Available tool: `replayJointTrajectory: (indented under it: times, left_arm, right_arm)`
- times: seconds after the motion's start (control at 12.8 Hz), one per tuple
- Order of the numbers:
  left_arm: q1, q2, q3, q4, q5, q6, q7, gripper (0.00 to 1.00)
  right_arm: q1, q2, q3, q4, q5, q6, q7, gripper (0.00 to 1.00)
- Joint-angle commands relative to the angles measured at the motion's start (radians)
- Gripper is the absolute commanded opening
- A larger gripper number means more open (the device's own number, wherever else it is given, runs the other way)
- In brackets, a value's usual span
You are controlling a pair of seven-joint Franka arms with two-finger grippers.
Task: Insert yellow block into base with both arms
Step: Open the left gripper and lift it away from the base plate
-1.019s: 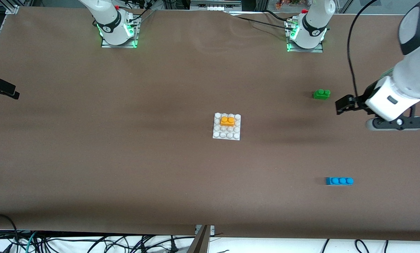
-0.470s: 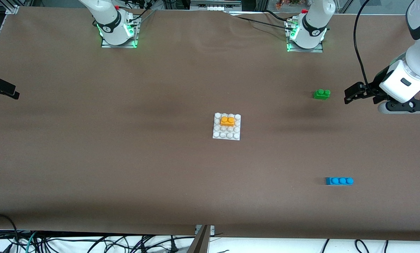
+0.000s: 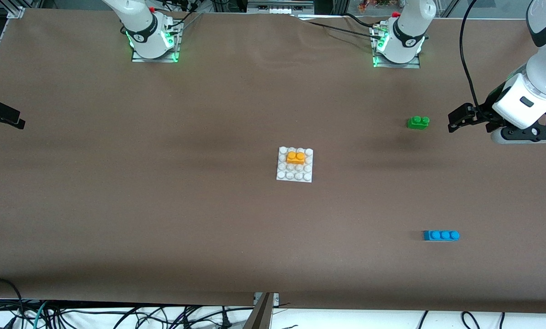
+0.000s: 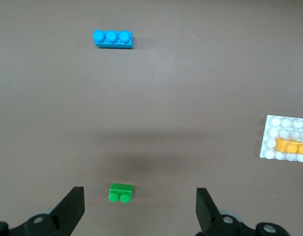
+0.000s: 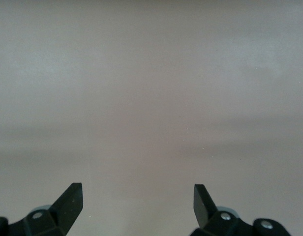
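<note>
Front view: yellow block [image 3: 296, 157] seated on base [image 3: 282, 175].

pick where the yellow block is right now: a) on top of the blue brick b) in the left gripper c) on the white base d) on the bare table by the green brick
c: the yellow block sits on the studs of the base, with no gripper near it.

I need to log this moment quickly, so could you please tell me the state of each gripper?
Left gripper: open, holding nothing, up over the table beside the green brick.
Right gripper: open, holding nothing, over bare table.
</note>
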Motion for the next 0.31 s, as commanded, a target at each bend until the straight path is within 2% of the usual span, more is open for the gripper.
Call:
replayJointTrajectory:
  times: [0.0,0.24]
  left_arm:
    - [-0.023,-0.03,0.013,-0.029,0.02,0.005,0.016,1.0]
    - [-0.025,-0.03,0.013,-0.026,0.02,0.002,0.019,1.0]
  right_arm:
    - [-0.005,-0.004,0.002,0.0,-0.014,-0.001,-0.01,1.0]
    - [-0.009,-0.004,0.001,0.0,-0.014,-0.001,-0.012,1.0]
